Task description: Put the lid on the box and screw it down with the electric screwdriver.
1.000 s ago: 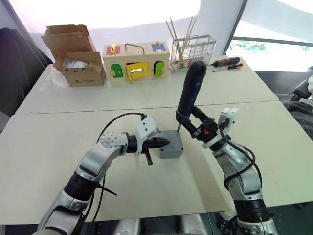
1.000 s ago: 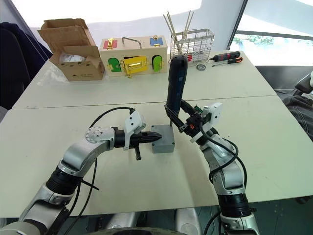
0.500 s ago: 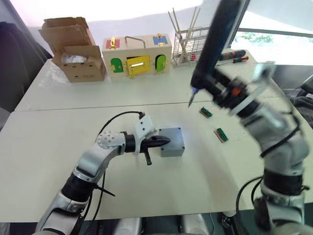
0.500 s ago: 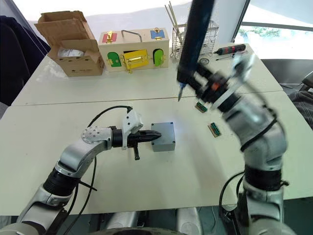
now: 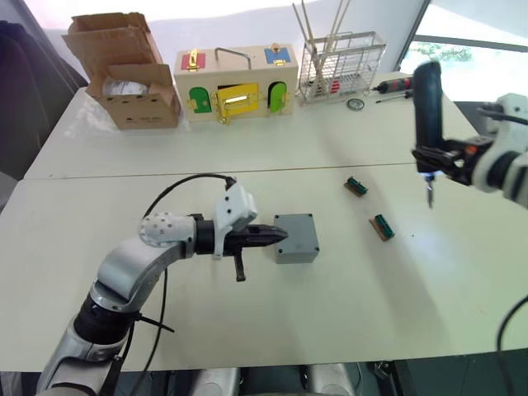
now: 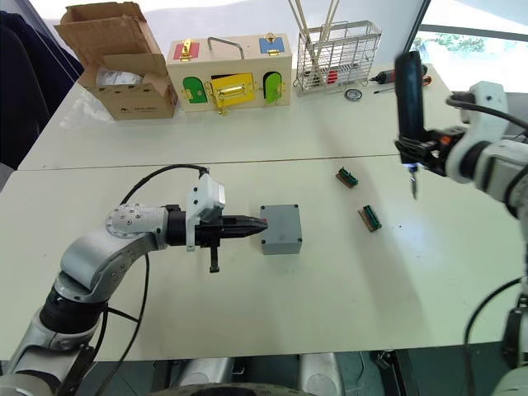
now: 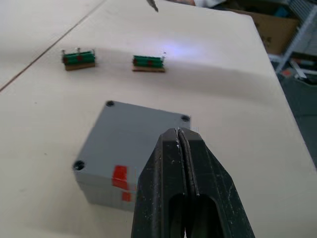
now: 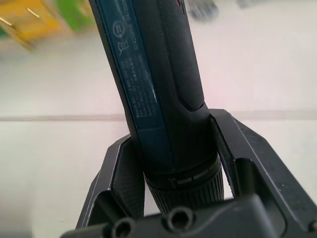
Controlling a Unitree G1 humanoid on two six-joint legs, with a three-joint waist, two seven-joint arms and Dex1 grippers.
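Two things matter here: the grey box (image 5: 295,238) with its lid (image 7: 133,131) seated on top, mid-table, and the electric screwdriver (image 5: 426,115) clamped upright in my right gripper (image 5: 436,157), bit down, well off to the right of the box and above the table. My left gripper (image 5: 272,236) has its fingers pressed together with nothing between them, tips raised above the box's left side.

I judge the box to be light, hard plastic with smooth walls, so it will slide on the table if the driver pushes off-centre; bracing it from the side with my left gripper seems sensible. The lid is stiff and thin, with screw holes at the corners. The driver looks heavy and top-weighted, held low on its textured barrel near the collar, which should resist twisting. Two small green terminal blocks (image 5: 356,186) (image 5: 380,227) lie between box and driver.
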